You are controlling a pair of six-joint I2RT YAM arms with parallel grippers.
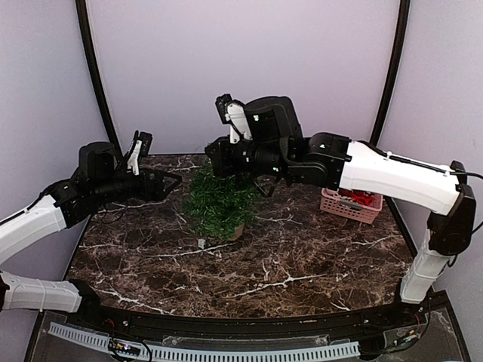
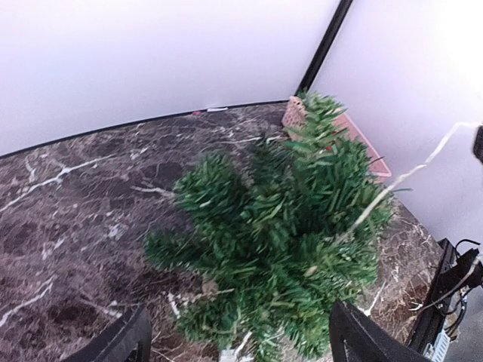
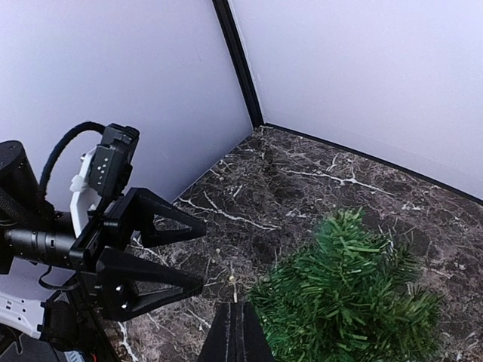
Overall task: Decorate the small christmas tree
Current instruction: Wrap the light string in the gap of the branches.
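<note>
Tree [image 1: 215, 200] well inside table [image 1: 226, 275] edges

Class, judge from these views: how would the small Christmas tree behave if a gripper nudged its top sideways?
The small christmas tree probably tips easily: bushy crown, narrow tan base. Its needle branches look soft, likely bending rather than resisting.

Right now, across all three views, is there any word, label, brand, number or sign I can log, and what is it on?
None can be read.
The tree, the pink basket, the table, the left arm and the right arm show no print.
The small board at the table's near edge carries coloured specks, too small to read as text.
</note>
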